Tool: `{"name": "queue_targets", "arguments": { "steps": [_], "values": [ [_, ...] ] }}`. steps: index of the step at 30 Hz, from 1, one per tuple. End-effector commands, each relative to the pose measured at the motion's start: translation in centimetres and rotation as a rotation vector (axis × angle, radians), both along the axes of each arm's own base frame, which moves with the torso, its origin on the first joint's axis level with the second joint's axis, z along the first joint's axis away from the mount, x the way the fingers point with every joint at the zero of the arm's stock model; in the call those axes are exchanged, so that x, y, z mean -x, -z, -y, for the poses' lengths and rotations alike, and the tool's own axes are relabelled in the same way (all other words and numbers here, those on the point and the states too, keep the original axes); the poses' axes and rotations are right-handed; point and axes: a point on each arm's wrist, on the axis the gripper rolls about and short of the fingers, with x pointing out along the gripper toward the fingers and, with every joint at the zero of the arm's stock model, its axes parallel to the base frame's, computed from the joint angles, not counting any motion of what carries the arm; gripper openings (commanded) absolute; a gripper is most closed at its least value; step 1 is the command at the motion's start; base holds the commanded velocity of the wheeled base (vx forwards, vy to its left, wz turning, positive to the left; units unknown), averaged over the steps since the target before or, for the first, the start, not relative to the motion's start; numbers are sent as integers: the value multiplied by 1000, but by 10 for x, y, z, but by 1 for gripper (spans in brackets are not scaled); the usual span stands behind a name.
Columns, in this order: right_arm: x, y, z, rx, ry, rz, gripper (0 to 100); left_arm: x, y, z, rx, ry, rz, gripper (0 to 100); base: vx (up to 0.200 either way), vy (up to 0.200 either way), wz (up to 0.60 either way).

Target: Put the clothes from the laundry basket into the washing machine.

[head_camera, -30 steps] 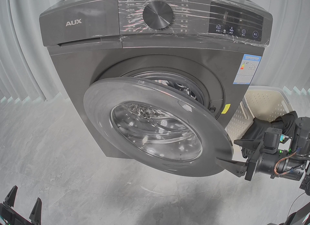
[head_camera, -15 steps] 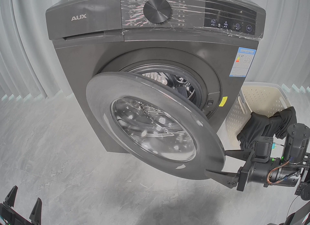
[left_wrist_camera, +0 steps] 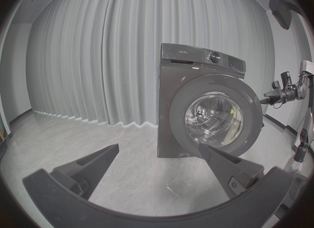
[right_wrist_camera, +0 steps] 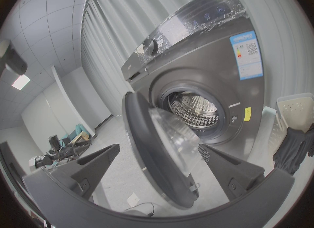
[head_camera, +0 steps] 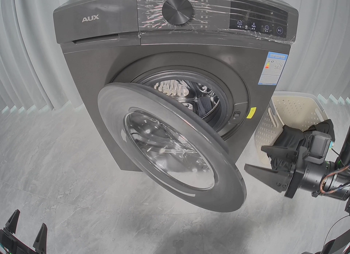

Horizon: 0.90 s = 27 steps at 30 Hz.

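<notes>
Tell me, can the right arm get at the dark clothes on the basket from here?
Probably yes: the right gripper is open, the dark clothes hang over the laundry basket just beside it, nothing between. It faces the door, so it must turn.

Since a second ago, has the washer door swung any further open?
Yes. The door has swung wider, away from the front of the washing machine; more of the drum shows.

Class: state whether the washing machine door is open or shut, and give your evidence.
Open. The door stands swung out from the machine's front, and the drum shows through the uncovered opening behind it.
</notes>
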Motion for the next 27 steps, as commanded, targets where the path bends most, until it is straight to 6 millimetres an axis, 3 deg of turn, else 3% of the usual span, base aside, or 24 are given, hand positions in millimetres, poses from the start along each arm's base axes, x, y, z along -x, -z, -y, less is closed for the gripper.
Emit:
{"name": "queue_targets", "arguments": {
  "steps": [1,12,17,21,27],
  "values": [
    [-19,-6,8,-12,94,6,100,0,5,0,0,-1,0,100,0,0,0],
    [-52,33,-6,87,231,-91,100,0,5,0,0,1,0,100,0,0,0],
    [-50,42,-13,109,202,-101,100,0,5,0,0,1,0,100,0,0,0],
    [-38,46,-26,129,128,-104,100,0,5,0,0,1,-1,100,0,0,0],
    [-38,42,-28,107,121,-87,100,0,5,0,0,1,0,100,0,0,0]
  ]
}}
